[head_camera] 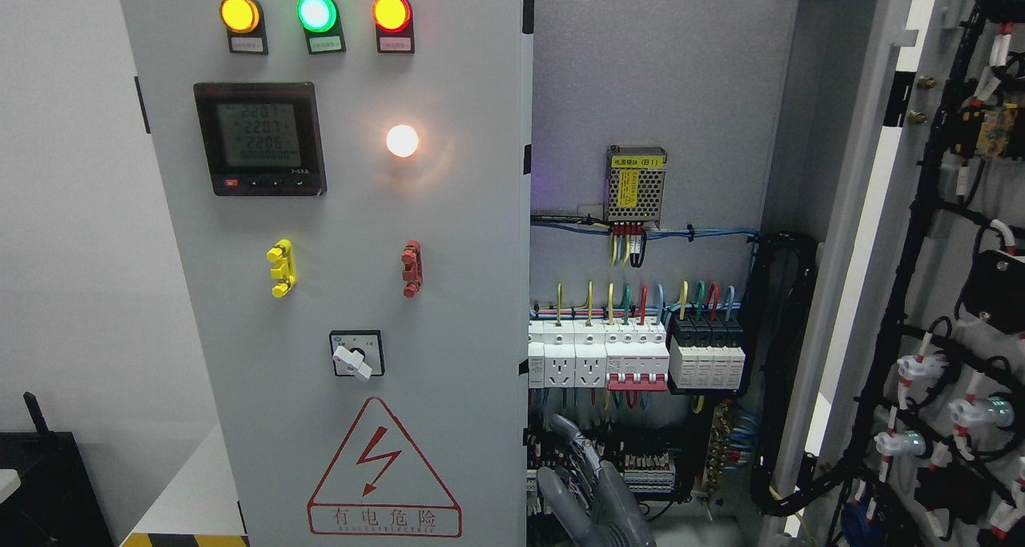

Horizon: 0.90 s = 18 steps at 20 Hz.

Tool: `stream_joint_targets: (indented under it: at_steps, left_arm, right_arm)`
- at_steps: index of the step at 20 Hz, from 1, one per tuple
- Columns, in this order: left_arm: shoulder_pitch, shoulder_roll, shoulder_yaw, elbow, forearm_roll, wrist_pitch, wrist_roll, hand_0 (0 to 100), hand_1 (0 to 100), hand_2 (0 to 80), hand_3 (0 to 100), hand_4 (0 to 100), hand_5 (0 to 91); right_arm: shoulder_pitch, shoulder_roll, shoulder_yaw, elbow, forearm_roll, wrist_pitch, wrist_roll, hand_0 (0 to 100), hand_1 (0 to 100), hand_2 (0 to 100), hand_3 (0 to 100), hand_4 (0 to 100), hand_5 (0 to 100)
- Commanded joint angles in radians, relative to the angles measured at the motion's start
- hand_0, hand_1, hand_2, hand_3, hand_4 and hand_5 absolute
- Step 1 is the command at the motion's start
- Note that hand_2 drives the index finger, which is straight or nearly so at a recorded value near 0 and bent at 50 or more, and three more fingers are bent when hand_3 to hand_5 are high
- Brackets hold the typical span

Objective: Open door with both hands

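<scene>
Nearest the camera, at the bottom edge just right of centre: right robot hand (592,495), grey, palm up in front of the lower cabinet wiring. Fingers (570,439) loosely extended upward, holding nothing, touching neither door. Left robot hand out of view.

Left door (336,291): filling the left half of the view, front face toward the camera, inner edge beside the cabinet opening. Cannot tell whether fully closed or slightly ajar. Fitted, top to bottom, with:
- yellow lamp (240,14), green lamp (317,12), red lamp (391,12), all lit;
- digital meter (259,138), with a lit white lamp (402,140) to its right;
- yellow handle (282,268) and red handle (412,268);
- rotary switch (356,355);
- red warning triangle (383,475).

Right door (961,251): swung wide open at the right edge, inner face and black cable harness exposed.

Cabinet interior between the doors: power supply module (636,183) on the back panel (665,74), breaker row (637,355) below it, above the robot hand.
</scene>
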State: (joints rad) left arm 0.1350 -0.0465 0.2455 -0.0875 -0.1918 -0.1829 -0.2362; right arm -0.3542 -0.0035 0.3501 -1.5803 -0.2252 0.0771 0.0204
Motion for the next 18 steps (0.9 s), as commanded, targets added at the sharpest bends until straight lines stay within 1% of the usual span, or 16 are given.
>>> stream_joint_targets:
  at_steps: [1,4,7,12,15,18]
  left_arm:
    - [0.000,0.001,0.000,0.000,0.000,0.000,0.000,12,39,0.0,0,0,0.0]
    - [0.000,-0.001,0.000,0.000,0.000,0.000,0.000,12,39,0.0,0,0,0.0]
    - [0.000,-0.001,0.000,0.000,0.000,0.000,0.000,12,39,0.0,0,0,0.0]
    - [0.000,0.001,0.000,0.000,0.000,0.000,0.000,12,39,0.0,0,0,0.0]
    - [0.000,-0.001,0.000,0.000,0.000,0.000,0.000,12,39,0.0,0,0,0.0]
    - [0.000,-0.001,0.000,0.000,0.000,0.000,0.000,12,39,0.0,0,0,0.0]
  right_arm:
    - [-0.043,0.017,0.009,0.097,-0.013,0.000,0.006,12,39,0,0,0,0]
    - [-0.065,0.017,0.009,0.117,-0.020,0.000,0.006,12,39,0,0,0,0]
    - [-0.080,0.013,0.009,0.135,-0.078,0.000,0.006,12,39,0,0,0,0]
    - [-0.086,0.011,0.009,0.135,-0.083,-0.002,0.009,12,39,0,0,0,0]
    - [-0.089,0.011,0.010,0.134,-0.083,-0.002,0.029,12,39,0,0,0,0]
    - [-0.098,0.008,0.010,0.138,-0.083,0.000,0.036,12,39,0,0,0,0]
